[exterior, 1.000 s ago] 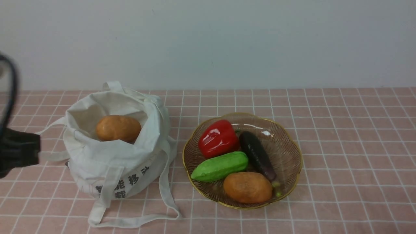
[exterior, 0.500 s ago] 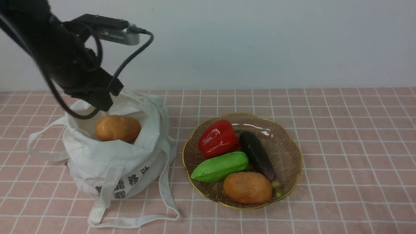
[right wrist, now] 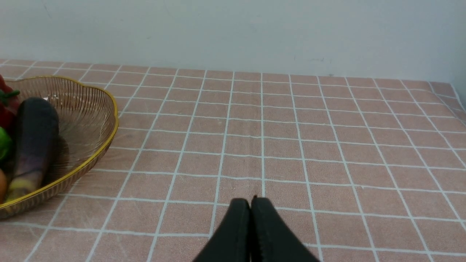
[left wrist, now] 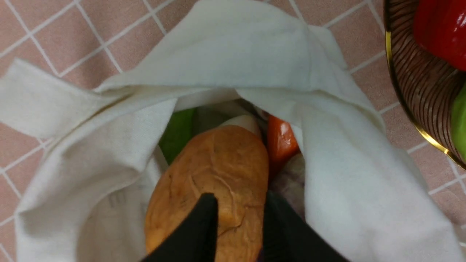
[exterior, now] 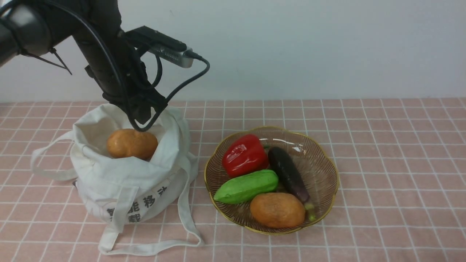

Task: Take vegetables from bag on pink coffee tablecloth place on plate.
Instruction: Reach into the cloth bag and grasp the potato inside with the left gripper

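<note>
The white bag [exterior: 127,182] slouches at the left of the pink coffee tablecloth [exterior: 400,163], mouth open, with an orange-brown potato [exterior: 131,143] on top. My left gripper [exterior: 140,118] hangs just above that potato, at the bag's far rim. In the left wrist view its fingers [left wrist: 204,222] stand a little apart over the potato [left wrist: 214,171], open and empty; a green piece [left wrist: 178,133] and a red-orange piece [left wrist: 280,143] lie deeper down. The plate [exterior: 327,160] holds a red pepper [exterior: 244,154], eggplant [exterior: 287,173], green gourd [exterior: 247,186] and a second potato [exterior: 277,210]. My right gripper [right wrist: 250,201] is shut, low over bare cloth.
The bag's long straps [exterior: 153,247] trail over the cloth toward the front, one close to the plate's left rim. A pale wall [exterior: 291,47] runs along the table's far edge. From the right wrist the plate [right wrist: 91,109] lies off to one side.
My left arm has swung in from the left edge, down and over to the bag's mouth. Its jaws have parted a little. The vegetables and the bag have not moved.
</note>
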Robot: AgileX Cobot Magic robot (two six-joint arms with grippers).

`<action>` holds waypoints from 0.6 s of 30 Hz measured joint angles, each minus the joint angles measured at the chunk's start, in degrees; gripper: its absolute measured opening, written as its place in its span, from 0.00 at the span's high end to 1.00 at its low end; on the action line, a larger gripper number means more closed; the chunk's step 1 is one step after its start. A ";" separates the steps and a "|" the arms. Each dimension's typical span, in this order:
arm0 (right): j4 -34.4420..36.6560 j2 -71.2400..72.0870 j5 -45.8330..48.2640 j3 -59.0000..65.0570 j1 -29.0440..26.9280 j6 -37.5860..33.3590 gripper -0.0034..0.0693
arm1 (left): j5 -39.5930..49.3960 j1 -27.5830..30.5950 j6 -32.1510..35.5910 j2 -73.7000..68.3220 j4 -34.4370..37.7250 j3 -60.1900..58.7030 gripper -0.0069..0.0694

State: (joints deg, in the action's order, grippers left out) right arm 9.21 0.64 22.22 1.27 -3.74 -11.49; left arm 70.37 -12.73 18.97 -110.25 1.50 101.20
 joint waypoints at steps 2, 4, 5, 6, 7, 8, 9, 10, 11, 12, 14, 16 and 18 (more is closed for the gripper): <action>0.00 0.00 0.00 0.00 0.00 0.05 0.97 | 0.02 0.00 0.00 -0.11 -0.92 0.00 0.47; 0.00 0.00 0.00 0.00 0.00 0.11 0.97 | 0.02 0.00 0.00 -0.50 -2.08 0.00 0.33; 0.00 0.00 0.00 0.00 0.00 0.11 0.97 | 0.02 0.00 0.00 -0.91 -2.76 0.00 0.28; 0.00 0.00 0.00 0.00 0.00 0.15 0.97 | 0.02 0.00 0.00 -1.46 -3.48 0.00 0.19; 0.00 0.00 0.00 0.00 0.00 0.17 0.97 | 0.02 0.00 0.00 -2.18 -3.95 0.00 0.15; 0.00 0.00 0.00 0.00 0.00 0.22 0.97 | 0.02 0.00 0.00 -2.97 -4.20 0.00 0.11; 0.00 0.00 0.00 0.00 0.00 0.22 0.97 | 0.02 0.00 -0.11 -3.75 -4.27 0.00 0.05; 0.00 0.00 0.00 0.00 0.00 0.22 0.97 | 0.02 0.00 -0.22 -3.92 -4.27 0.00 0.05; 0.00 0.00 0.00 0.00 0.00 0.22 0.97 | 0.02 0.00 -0.67 -5.15 -4.11 0.00 0.02; 0.00 0.00 0.00 0.00 0.00 0.22 0.97 | 0.02 0.00 -1.28 -5.68 -4.03 -0.13 0.01; 0.00 0.00 0.00 0.00 0.00 0.22 0.97 | -0.03 0.00 -2.56 -6.45 -4.06 -0.54 0.02; 0.00 0.00 0.00 0.00 0.00 0.22 0.97 | -0.14 0.00 -4.23 -7.13 -4.88 -1.25 0.05; 0.00 0.00 0.00 0.00 0.00 0.22 0.97 | -0.14 0.00 -4.88 -7.40 -5.42 -2.06 0.12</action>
State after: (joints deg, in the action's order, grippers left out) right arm 9.21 0.64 22.22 1.27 -3.74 -11.27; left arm 70.22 -12.73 14.09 -117.65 -3.92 99.14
